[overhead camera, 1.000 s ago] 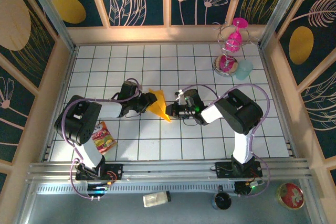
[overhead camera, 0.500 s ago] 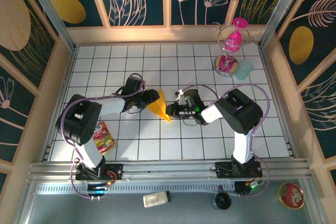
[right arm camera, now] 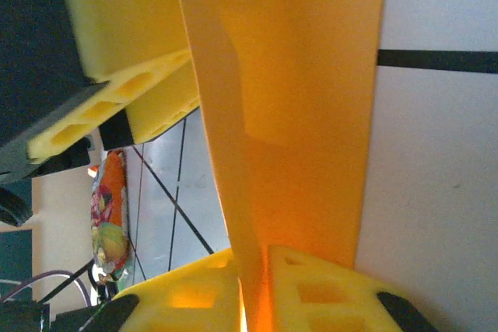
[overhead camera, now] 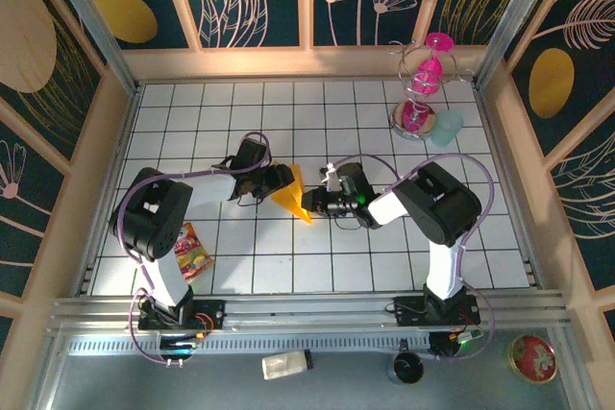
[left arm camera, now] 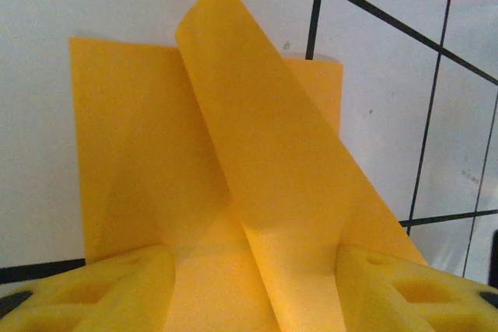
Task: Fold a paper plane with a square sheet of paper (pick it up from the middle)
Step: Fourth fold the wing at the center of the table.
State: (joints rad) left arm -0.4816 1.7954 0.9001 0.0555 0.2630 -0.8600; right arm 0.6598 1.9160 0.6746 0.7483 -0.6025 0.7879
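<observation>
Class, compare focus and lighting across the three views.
Top external: sharp, evenly lit, folded paper small. Left wrist: paper crisp, near foam fingers soft. Right wrist: paper glows translucent, snack packet blurred.

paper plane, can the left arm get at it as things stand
Probably yes: the left pincer is open, one finger on either side of the paper plane, with nothing in between. The right pincer pinches the other end, which might resist a pull.

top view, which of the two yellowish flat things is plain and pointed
The orange-yellow folded paper, a plain wedge tapering to a point; the red-yellow snack packet beside the left arm is printed and rectangular.
</observation>
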